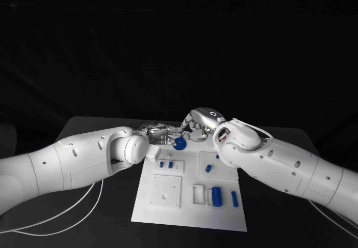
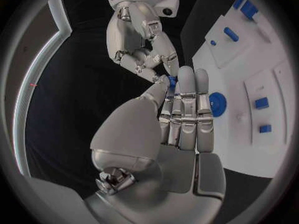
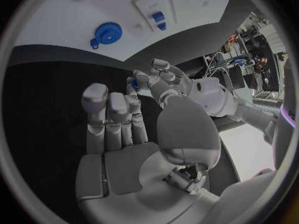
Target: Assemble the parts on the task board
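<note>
Fingertips of both hands meet at the far end of the task board, just above its far edge. In the left wrist view the left hand holds its long fingers straight and pressed side by side, the thumb raised next to them, and a small blue part sits at their tips. The right hand reaches it from the opposite side with its fingers curled in on the same piece. Which hand carries the part, or whether both pinch it, I cannot tell. From the right wrist view, the right hand shows its fingers close together, the tips bent forward, with the left hand's fingertips touching them at a spot of blue.

On the white board, a round blue gear with a toothed rim and a central hole lies flat near the far edge, just beside the meeting hands. Two small blue pegs stand side by side in a raised rectangular block behind a plain square plate. A short blue pin lies on the neighbouring square. Nearer the robot, a thick blue cylinder rests in a rectangular recess, and a slimmer blue bar lies just beside it.
</note>
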Controlling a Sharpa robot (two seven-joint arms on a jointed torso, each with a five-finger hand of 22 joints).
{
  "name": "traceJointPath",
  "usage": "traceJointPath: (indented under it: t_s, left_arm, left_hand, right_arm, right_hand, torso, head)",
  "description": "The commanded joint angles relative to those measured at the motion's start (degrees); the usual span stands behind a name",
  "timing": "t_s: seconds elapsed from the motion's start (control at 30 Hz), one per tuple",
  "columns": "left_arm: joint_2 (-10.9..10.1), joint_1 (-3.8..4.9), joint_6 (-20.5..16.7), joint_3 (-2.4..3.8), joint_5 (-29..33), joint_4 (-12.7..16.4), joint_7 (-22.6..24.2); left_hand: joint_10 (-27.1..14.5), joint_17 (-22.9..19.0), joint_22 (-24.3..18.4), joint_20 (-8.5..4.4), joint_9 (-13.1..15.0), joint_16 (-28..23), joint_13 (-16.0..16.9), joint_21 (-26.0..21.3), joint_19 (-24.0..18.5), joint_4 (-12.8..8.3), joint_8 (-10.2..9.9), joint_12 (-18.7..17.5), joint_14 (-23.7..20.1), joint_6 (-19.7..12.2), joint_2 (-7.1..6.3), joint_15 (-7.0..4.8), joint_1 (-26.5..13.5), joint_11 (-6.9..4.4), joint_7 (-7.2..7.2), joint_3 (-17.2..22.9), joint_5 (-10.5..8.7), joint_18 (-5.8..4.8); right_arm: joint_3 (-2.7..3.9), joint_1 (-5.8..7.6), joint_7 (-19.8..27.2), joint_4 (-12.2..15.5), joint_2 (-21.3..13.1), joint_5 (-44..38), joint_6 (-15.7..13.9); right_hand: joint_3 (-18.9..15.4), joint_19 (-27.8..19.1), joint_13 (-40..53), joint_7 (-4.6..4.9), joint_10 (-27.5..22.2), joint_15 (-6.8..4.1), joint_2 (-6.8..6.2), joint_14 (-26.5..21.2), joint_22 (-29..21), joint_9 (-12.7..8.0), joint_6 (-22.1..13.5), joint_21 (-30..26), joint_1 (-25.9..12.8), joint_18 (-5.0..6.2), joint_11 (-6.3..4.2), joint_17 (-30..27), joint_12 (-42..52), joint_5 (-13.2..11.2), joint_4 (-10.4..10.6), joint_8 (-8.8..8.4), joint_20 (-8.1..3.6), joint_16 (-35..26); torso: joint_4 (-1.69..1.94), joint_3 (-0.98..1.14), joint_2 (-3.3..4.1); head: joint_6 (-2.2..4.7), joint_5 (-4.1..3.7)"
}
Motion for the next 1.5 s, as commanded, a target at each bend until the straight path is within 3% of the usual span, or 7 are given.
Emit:
traceJointPath:
  t_s: [0.03,0.2,0.43,0.93,1.1,1.23,1.5]
  left_arm:
    - [0.28,0.13,0.79,0.16,0.16,0.46,1.70]
    - [0.25,0.13,0.02,0.16,0.39,0.44,2.47]
    - [0.18,0.13,-1.22,0.16,0.51,0.30,3.30]
    - [0.01,0.13,-1.84,0.16,0.28,-0.12,3.94]
    - [-0.36,0.13,-1.78,0.16,-3.39,-0.46,5.16]
    - [-0.83,0.14,-1.52,0.17,-8.15,-0.87,6.32]
    - [-1.73,0.49,-0.78,0.20,-24.95,-2.82,9.63]
  left_hand:
    - [0.65,0.13,0.56,-0.11,0.20,0.51,0.03,0.35,-0.35,-0.55,0.26,-0.25,0.11,0.83,0.63,-0.42,0.46,-0.17,-0.01,-0.02,-0.09,0.33]
    - [2.67,0.44,1.68,-0.54,0.46,1.14,0.10,1.03,-0.15,-1.57,0.43,-0.21,0.74,2.76,0.99,-0.91,1.35,-0.88,-0.31,-0.24,0.05,0.32]
    - [3.87,0.82,3.48,-1.00,0.52,1.76,0.10,1.93,-0.09,-2.75,0.25,-0.23,1.24,4.02,1.56,-1.29,1.67,-1.32,-0.49,-0.66,0.64,0.28]
    - [4.26,1.12,5.21,-1.10,0.49,1.93,0.10,2.18,-0.22,-4.04,0.22,-0.24,1.39,4.45,1.99,-1.39,1.07,-1.42,-0.54,-0.63,1.54,0.40]
    - [4.22,1.14,5.33,-1.09,0.49,1.91,0.10,2.10,-0.18,-4.16,0.22,-0.24,1.41,4.41,2.11,-1.38,1.03,-1.40,-0.52,-0.59,1.65,0.43]
    - [4.19,1.17,5.55,-1.10,0.49,1.88,0.11,2.04,-0.06,-4.53,0.21,-0.23,1.48,4.35,2.24,-1.39,0.99,-1.38,-0.50,-0.49,1.69,0.51]
    - [4.17,1.15,5.87,-1.08,0.50,1.70,0.11,1.92,0.01,-5.06,0.22,-0.24,1.56,4.33,2.28,-1.38,0.83,-1.36,-0.49,-0.48,1.60,0.58]
  right_arm:
    - [-0.07,-0.29,-0.17,-0.19,0.25,-0.66,1.11]
    - [-0.08,-0.36,-0.15,-0.31,0.27,-0.74,0.55]
    - [-0.08,-0.43,-0.01,-0.17,0.01,-0.60,-1.18]
    - [-0.08,-0.67,-0.13,0.32,-0.67,-0.55,-2.29]
    - [0.05,-1.15,-0.10,0.78,-2.10,-0.27,-3.17]
    - [1.40,-1.84,0.26,0.94,-3.27,0.91,-4.14]
    - [5.78,-2.97,3.05,0.84,-7.01,9.83,-7.81]
  right_hand:
    - [-0.03,2.33,-0.04,0.00,-0.29,-0.23,-0.05,0.15,5.35,0.05,-0.45,-0.18,0.62,0.27,-0.30,0.06,-0.38,-0.40,-0.44,0.14,-0.32,-0.27]
    - [-0.24,2.21,-0.71,0.23,-0.81,-0.12,-0.20,0.08,5.23,-0.02,-1.27,-0.73,0.74,0.38,-0.14,-0.14,-1.14,-2.08,-0.70,0.11,-0.23,-0.59]
    - [-1.19,2.17,-2.17,1.98,-1.80,0.57,-1.16,0.00,4.97,-0.12,-7.97,-2.09,1.46,1.41,0.88,-0.63,-2.43,-3.03,-0.90,0.10,0.51,-1.38]
    - [-1.37,2.17,-4.01,2.39,-2.80,0.80,-1.51,-0.17,4.91,-0.14,-9.37,-2.89,2.00,1.77,1.14,-1.22,-3.84,-2.85,-0.98,0.09,0.86,-2.24]
    - [-1.02,2.16,-4.41,2.44,-2.91,0.80,-1.70,-0.22,4.86,-0.13,-9.58,-3.24,2.12,1.82,1.16,-1.41,-4.05,-2.22,-1.12,0.10,0.87,-2.51]
    - [-0.69,2.22,-4.66,2.44,-2.91,0.79,-1.90,-0.22,4.87,-0.13,-9.56,-3.37,2.13,1.84,1.15,-1.53,-4.03,-1.77,-1.14,0.11,0.88,-2.67]
    - [-0.11,1.95,-5.68,2.52,-3.49,0.79,-1.95,-0.55,4.59,-0.14,-9.70,-4.84,2.19,1.94,1.17,-2.33,-4.82,-0.09,-1.23,0.10,0.88,-3.81]
  torso:
    - [0.02,0.03,0.01]
    - [-0.01,0.06,0.01]
    - [-0.01,0.03,0.01]
    - [0.06,0.01,-0.01]
    - [0.06,-0.01,-0.02]
    - [-0.04,-0.01,-0.02]
    - [-0.08,0.00,-0.07]
  head:
    - [-0.03,0.03]
    - [-0.04,0.07]
    - [-0.02,0.07]
    - [0.08,0.09]
    - [0.24,0.16]
    - [0.33,0.24]
    - [0.78,0.34]
